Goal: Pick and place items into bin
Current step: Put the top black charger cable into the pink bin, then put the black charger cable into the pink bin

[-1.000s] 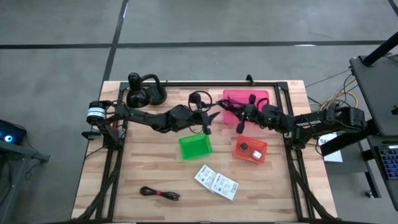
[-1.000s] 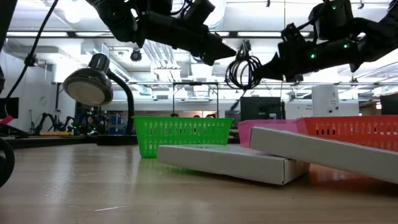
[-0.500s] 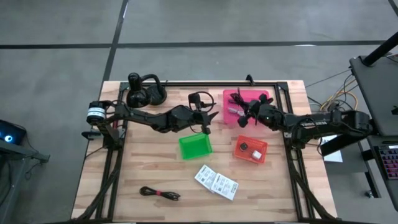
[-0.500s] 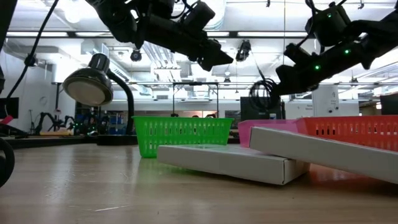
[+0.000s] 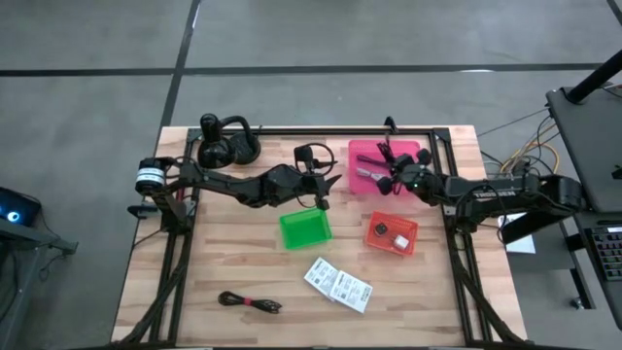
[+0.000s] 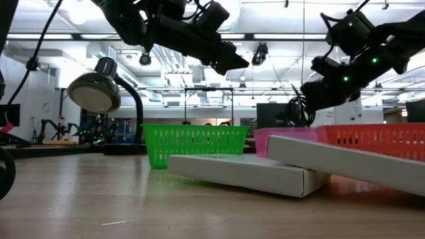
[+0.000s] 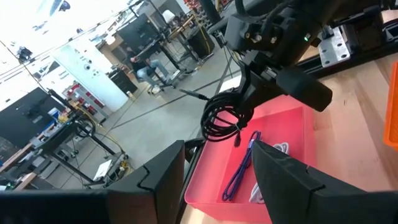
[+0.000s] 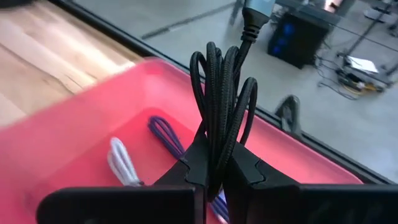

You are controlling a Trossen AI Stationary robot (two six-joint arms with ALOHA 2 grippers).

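Three bins stand mid-table. The pink bin (image 5: 416, 153), toward 1 o'clock from the table's centre, holds a purple cable (image 8: 166, 134) and a white cable (image 8: 118, 162). Above it the right gripper (image 5: 392, 171) has its fingers pressed tight on a coiled black cable (image 8: 221, 99), whose loops hang over the bin's inside. The green bin (image 5: 305, 229) sits at the centre; what it holds cannot be told. The orange bin (image 5: 392, 233), at 3 o'clock from the green one, holds small dark and white pieces (image 5: 393, 234). Outside the bins, white flat packets (image 5: 338, 284) lie at 5 o'clock, and a black-red cable (image 5: 250, 301) lies at 7 o'clock. The left gripper (image 5: 322, 185) hovers just at 12 o'clock of the green bin, fingers parted, gripping nothing. A black desk lamp stands at 10 o'clock.
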